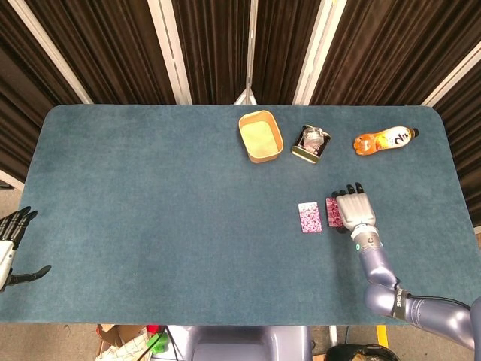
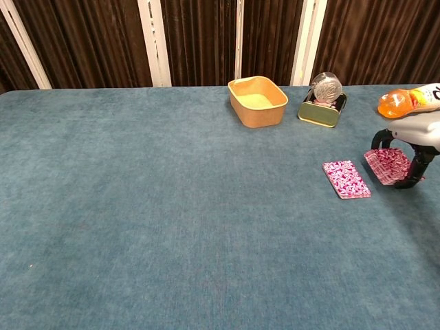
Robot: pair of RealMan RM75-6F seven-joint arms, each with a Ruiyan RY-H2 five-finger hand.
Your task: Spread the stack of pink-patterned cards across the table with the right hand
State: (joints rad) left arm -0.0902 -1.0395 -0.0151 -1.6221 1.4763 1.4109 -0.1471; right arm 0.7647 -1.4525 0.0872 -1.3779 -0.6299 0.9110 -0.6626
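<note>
Here the right hand holds a split-off part of the cards, with the rest lying just to its left

Head view: the flat rectangular stack of pink-patterned cards (image 1: 310, 216) lies on the blue felt table (image 1: 150, 203) below the open green tin (image 1: 310, 143), long axis running away from the robot; just right of that stack a second pink-patterned portion (image 1: 331, 212) shows under the grey right hand (image 1: 355, 211), whose dark fingers lie forward over it. The black left hand (image 1: 15, 241) hangs off the table's left edge, fingers apart and empty, far from the stack.
Chest view: the right hand (image 2: 412, 148) arches over the second portion (image 2: 387, 165), fingertips gripping it; the stack (image 2: 346, 179) sits apart, left of it
</note>
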